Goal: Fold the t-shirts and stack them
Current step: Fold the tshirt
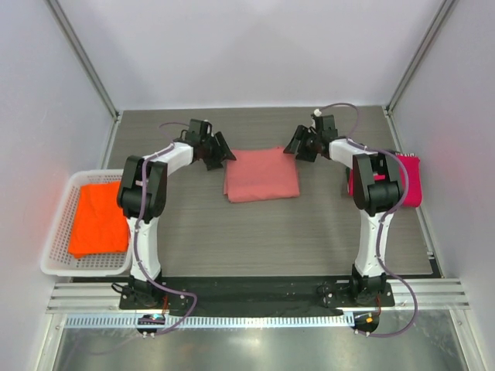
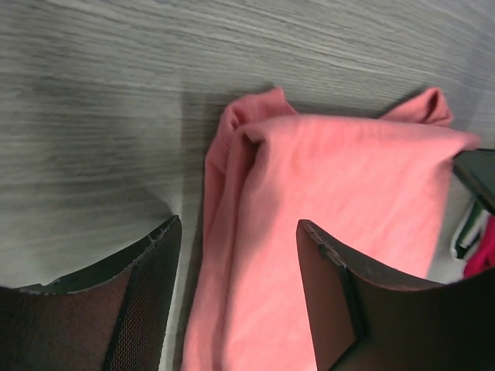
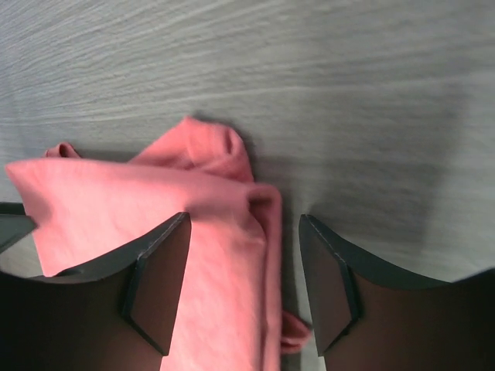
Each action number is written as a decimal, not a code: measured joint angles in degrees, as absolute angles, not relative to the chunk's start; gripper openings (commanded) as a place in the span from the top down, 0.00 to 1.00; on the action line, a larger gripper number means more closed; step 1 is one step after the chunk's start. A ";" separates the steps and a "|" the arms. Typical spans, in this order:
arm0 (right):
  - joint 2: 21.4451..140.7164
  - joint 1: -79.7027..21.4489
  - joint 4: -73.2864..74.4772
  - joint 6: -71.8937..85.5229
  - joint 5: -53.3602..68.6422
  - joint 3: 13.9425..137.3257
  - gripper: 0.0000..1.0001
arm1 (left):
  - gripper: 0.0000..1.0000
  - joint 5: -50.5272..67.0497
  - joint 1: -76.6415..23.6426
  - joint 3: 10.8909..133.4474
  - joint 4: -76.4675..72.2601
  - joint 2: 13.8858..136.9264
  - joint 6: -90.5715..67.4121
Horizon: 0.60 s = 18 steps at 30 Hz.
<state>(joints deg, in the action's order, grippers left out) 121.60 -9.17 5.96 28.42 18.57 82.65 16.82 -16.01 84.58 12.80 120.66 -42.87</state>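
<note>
A salmon-pink t-shirt point(image 1: 261, 175) lies folded into a rectangle at the middle of the table. My left gripper point(image 1: 226, 154) is open just above its far left corner; in the left wrist view the shirt point(image 2: 325, 224) shows between the open fingers point(image 2: 155, 255). My right gripper point(image 1: 296, 147) is open above the shirt's far right corner; the shirt's edge point(image 3: 224, 232) lies between its fingers point(image 3: 329, 263). Neither holds cloth. A magenta t-shirt point(image 1: 410, 182) lies at the right edge, partly behind the right arm. A bright orange t-shirt point(image 1: 97, 219) lies in the basket.
A white plastic lattice basket point(image 1: 60, 224) stands at the table's left edge. Metal frame posts rise at the back corners. The arm bases sit on a black plate at the near edge.
</note>
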 measured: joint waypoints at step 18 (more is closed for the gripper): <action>112.73 -11.90 21.15 22.41 -13.26 81.45 0.45 | 0.55 14.35 -18.00 88.97 12.91 124.75 -43.03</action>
<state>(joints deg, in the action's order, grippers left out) 112.73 -11.90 21.15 22.41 -13.26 81.45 14.35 -18.00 88.97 12.91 124.75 -43.03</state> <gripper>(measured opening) 0.575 0.457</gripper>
